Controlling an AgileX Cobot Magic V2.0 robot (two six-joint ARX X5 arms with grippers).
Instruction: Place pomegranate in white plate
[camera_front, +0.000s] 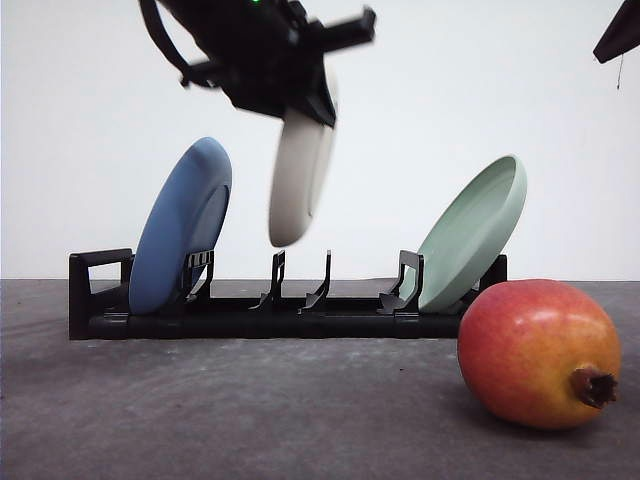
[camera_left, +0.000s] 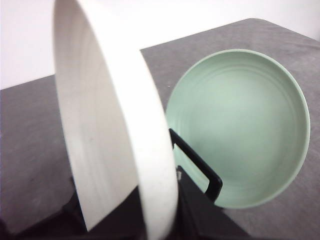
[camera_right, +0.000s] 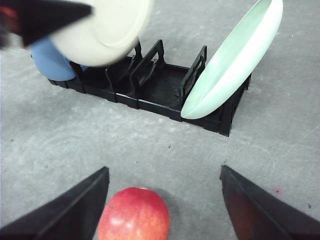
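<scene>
Grey table (camera_front: 250, 410) bearing a black dish rack (camera_front: 290, 310) at the rear and, near its pale green-plate end, a pomegranate (camera_front: 538, 352) lying on its side, nearer the camera.

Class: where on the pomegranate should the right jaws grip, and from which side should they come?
Grip the pomegranate across its round middle, coming from above. It lies on its side on the table, crown pointing sideways, and the open right gripper is still well above it.
</scene>
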